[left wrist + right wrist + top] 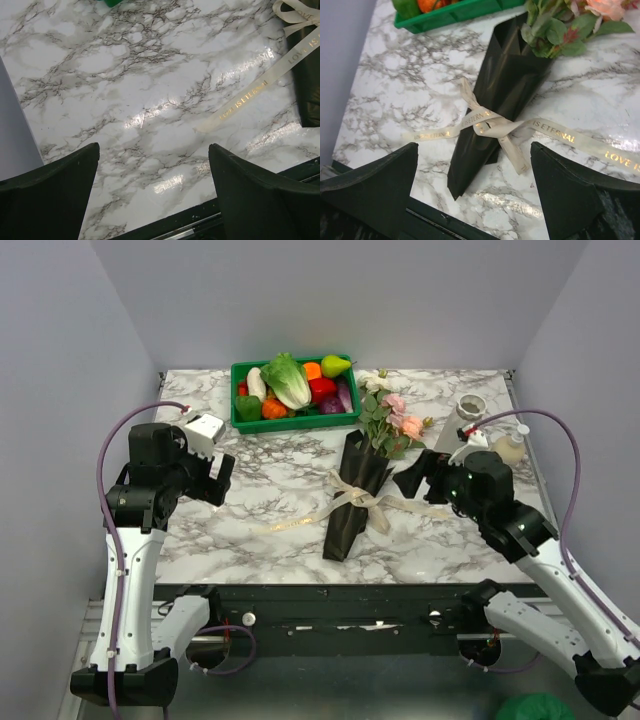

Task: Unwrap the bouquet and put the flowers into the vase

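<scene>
The bouquet lies on the marble table, its dark glossy paper cone pointing toward the near edge. A cream ribbon is tied round its middle, and one tail trails left. Pink and cream flowers with green leaves stick out of the far end. The white ribbed vase stands upright to the right of them. My right gripper hovers open just right of the bouquet; in its wrist view the wrapped cone and ribbon knot lie ahead of the right gripper. My left gripper is open over bare marble, far left of the bouquet.
A green tray of toy vegetables sits at the back centre. A small beige bottle with a white cap stands right of the vase. In the left wrist view the ribbon tail runs across the marble toward the left gripper. Grey walls enclose the table.
</scene>
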You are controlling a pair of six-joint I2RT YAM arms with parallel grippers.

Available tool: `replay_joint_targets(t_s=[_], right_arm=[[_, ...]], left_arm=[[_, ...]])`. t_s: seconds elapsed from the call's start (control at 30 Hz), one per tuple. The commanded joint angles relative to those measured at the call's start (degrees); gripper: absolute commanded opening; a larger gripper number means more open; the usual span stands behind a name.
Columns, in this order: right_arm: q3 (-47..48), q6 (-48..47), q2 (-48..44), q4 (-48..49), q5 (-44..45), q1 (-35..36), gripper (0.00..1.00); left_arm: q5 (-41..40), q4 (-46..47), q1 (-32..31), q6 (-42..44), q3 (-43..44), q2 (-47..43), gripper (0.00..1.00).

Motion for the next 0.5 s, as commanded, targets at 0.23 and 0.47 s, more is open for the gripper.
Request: replay_joint_targets(t_s=[0.23,0.47], right_arm=[[4.0,0.6,8.2,-11.3,7.8,0.4,1.00],[-1.3,2.0,11.2,-10.5,8.2,0.3,0.96]], left_arm=[[5.3,-3.0,-0.2,2.0,1.3,1.0,0.99],[4.7,-2.6,-5.2,3.2,0.2,2.6,0.99]])
